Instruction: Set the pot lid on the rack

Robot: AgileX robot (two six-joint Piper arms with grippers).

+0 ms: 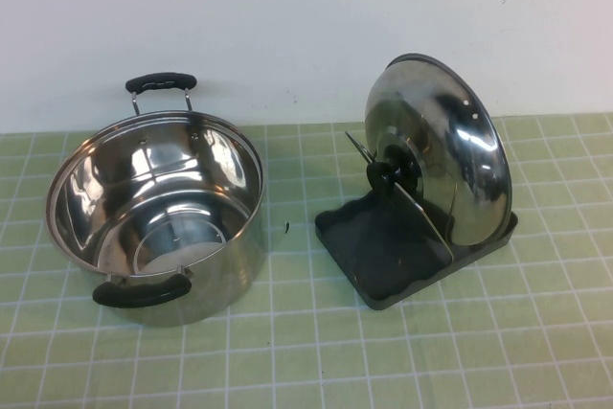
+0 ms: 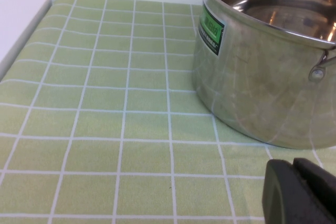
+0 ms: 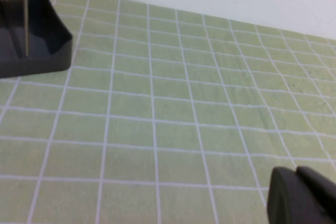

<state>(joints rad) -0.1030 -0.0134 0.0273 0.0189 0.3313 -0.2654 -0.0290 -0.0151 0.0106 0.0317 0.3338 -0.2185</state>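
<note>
Pot lid (image 1: 450, 155) is seen propped on edge in rack (image 1: 383, 261), nr worktop's rear right. Left gripper (image 2: 302, 192) is held low beside pot (image 2: 262, 72). Right gripper (image 3: 304, 195) is held over bare mat, away from rack; both jaws are closed.

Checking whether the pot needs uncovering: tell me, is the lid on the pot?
No: the pot lid stands on edge in the rack, beside the open pot.

The left gripper (image 2: 299, 192) is cut by the lower right corner of its wrist view, and the right gripper (image 3: 302, 195) likewise. The pot lid (image 1: 450, 155) hides the rack's (image 1: 383, 265) rear part. The pot (image 2: 268, 61) is cut at the upper right.
</note>
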